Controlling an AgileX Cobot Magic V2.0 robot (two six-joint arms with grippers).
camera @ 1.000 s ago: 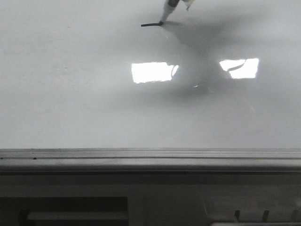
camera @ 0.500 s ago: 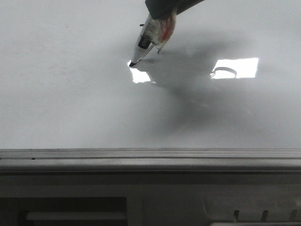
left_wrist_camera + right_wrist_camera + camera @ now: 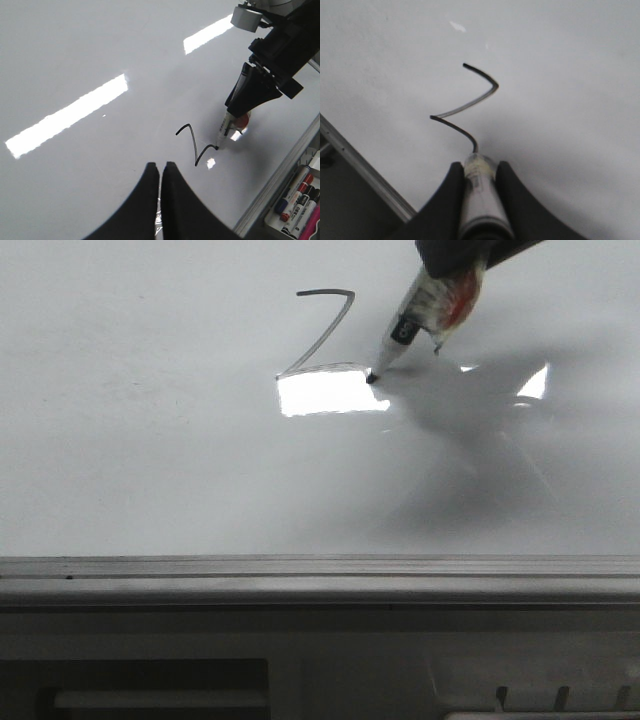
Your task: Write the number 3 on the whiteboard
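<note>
The whiteboard (image 3: 150,440) fills most of the front view, edged by a grey rail (image 3: 300,575). A partial dark figure of the number 3 (image 3: 325,330) is drawn on it: a flat top stroke, a diagonal down-left, then a stroke to the right. My right gripper (image 3: 479,167) is shut on a marker (image 3: 410,325) whose tip touches the board at the end of the last stroke. The figure also shows in the left wrist view (image 3: 192,145) and the right wrist view (image 3: 470,100). My left gripper (image 3: 161,167) is shut and empty above the board, short of the figure.
Bright rectangular light glare (image 3: 330,392) lies just under the strokes. A tray with several spare markers (image 3: 297,200) sits past the board's rail. The rail also shows in the right wrist view (image 3: 360,165).
The marker drew the diagonal down-left from the top stroke, then moved right along the board, adding the middle stroke. The arm's shadow shifted right with it.
</note>
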